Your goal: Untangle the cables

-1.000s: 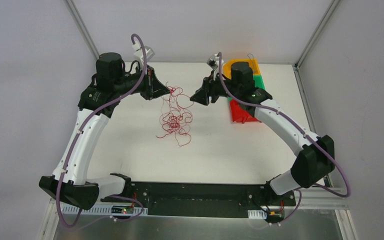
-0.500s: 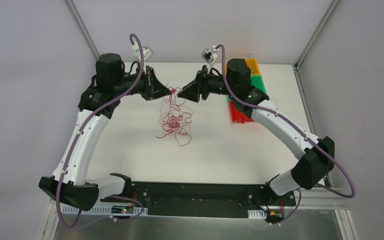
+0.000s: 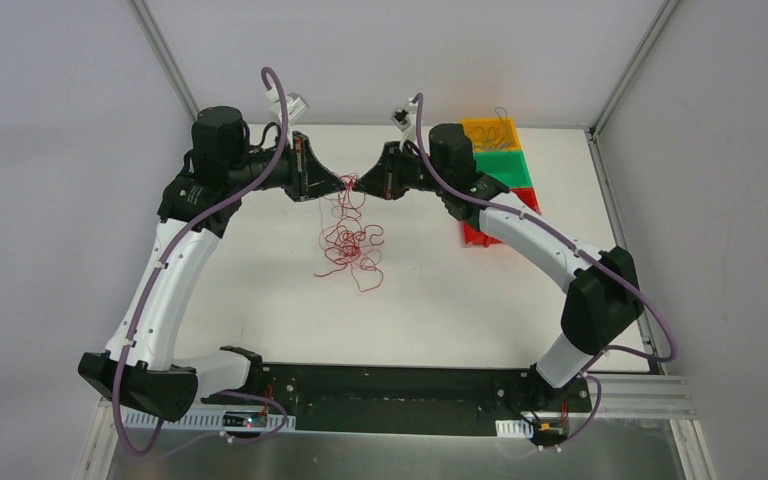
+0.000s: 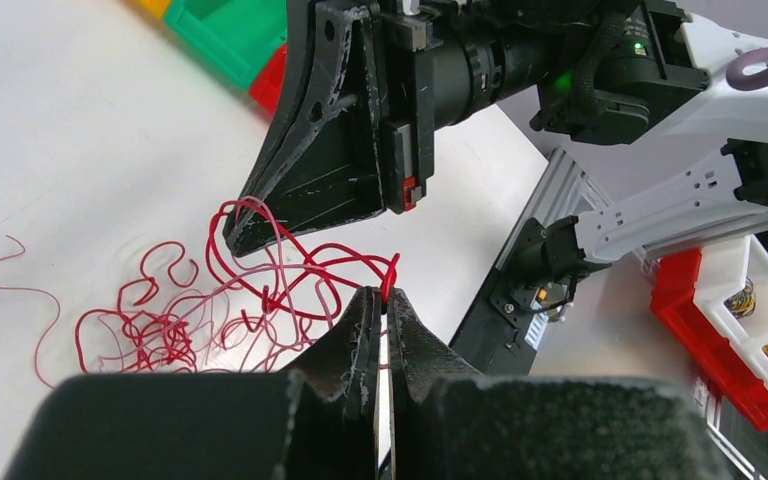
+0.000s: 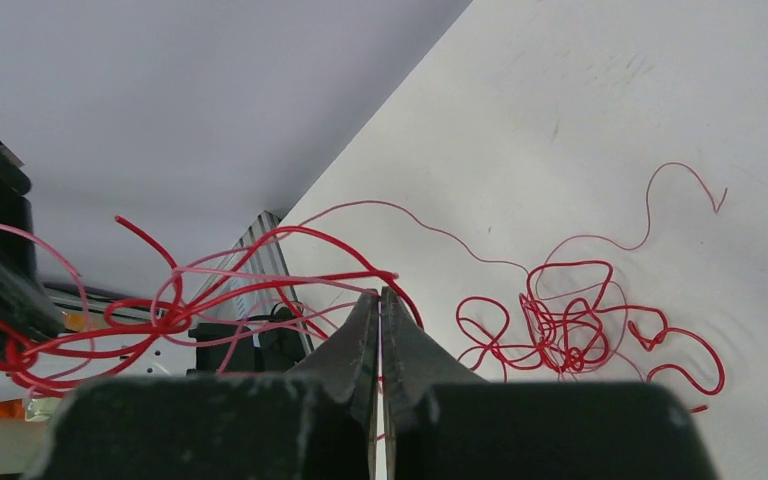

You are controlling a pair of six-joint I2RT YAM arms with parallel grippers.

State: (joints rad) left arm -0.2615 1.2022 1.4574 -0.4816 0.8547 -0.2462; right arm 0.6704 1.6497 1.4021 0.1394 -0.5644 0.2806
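1. Left gripper (image 4: 381,298): clenched on a red strand of cables (image 3: 348,240).
2. Right gripper (image 5: 379,295): clenched on red strands, nearly tip to tip with left.
3. Tangle: strung between both, lower coils on table (image 3: 440,300).

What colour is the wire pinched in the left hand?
Red. The wire in the left hand shows best in the left wrist view.

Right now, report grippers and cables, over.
Left gripper shut on cables. Right gripper shut among strands, grip unclear. Tangle hangs down onto table. Nothing in the way.
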